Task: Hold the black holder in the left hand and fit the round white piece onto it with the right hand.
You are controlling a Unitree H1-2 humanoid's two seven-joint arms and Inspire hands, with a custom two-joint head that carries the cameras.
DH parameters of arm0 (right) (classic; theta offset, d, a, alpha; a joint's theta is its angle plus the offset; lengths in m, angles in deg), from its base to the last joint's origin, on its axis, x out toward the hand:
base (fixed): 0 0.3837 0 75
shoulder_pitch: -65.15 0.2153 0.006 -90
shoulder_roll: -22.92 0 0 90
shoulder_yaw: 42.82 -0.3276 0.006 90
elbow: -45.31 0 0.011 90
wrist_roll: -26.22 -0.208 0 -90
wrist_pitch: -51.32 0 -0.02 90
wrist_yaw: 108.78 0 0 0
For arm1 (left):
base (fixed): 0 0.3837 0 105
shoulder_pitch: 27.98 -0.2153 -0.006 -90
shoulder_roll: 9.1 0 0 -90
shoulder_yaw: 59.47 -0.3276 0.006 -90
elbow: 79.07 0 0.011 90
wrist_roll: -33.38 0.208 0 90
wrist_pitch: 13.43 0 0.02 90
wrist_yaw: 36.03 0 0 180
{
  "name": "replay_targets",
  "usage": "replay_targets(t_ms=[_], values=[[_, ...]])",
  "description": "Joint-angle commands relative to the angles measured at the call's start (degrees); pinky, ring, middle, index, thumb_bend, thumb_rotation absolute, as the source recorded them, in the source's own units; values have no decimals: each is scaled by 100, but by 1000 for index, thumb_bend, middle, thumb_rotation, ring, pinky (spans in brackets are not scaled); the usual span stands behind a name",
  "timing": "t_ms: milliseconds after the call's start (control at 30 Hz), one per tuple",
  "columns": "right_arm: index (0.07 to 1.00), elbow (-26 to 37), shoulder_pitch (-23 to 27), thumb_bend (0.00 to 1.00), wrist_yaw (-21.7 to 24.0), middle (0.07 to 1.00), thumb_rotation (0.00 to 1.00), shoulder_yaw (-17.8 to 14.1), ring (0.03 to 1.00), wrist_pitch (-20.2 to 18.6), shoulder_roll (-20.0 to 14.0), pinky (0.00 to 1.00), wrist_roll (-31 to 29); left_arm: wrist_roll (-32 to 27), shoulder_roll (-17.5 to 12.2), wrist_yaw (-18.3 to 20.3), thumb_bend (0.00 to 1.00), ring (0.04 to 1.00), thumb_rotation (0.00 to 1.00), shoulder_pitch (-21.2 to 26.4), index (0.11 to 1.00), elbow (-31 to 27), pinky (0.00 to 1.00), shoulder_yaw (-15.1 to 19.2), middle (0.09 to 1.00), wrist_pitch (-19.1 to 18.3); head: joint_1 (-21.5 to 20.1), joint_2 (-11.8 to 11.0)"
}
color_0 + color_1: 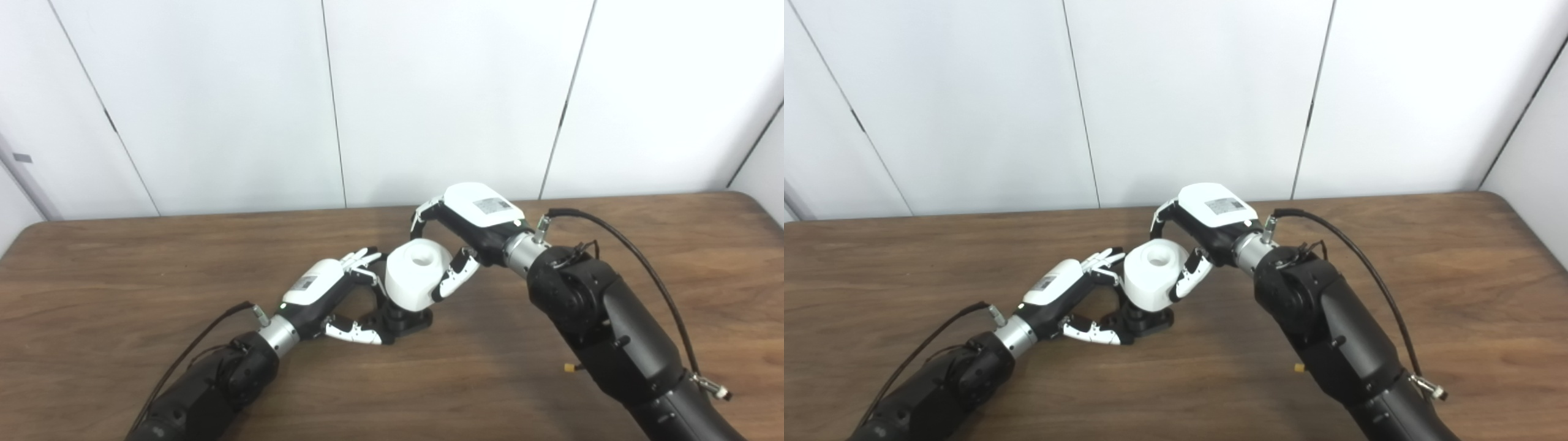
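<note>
The black holder (405, 321) rests on the brown table (122, 275) near its middle. My left hand (331, 294) wraps it from the left, thumb at its front and fingers behind. The round white piece (415, 274), with a hole in its top, sits on top of the holder. My right hand (468, 226) grips the white piece from the right, thumb on its front side and fingers curled over the back. Both also show in the right eye view: the holder (1145, 321) and the white piece (1153, 273).
White wall panels (429, 92) stand behind the table's far edge. A black cable (637, 257) loops from my right wrist along the forearm. The table's right corner (753, 202) is rounded.
</note>
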Motion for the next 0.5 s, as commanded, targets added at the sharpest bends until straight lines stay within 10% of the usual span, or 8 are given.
replay_targets(t_ms=[0,467], values=[[479,62,255,525,-168,788,140,-35,848,117,50,865,5,481,348,727,524,1000,65,-523,482,157,1000,-380,942,-123,1,13],[479,218,428,526,-81,794,139,-53,861,121,129,885,-80,524,391,800,524,1000,65,-504,482,214,1000,-376,942,-106,14,56]])
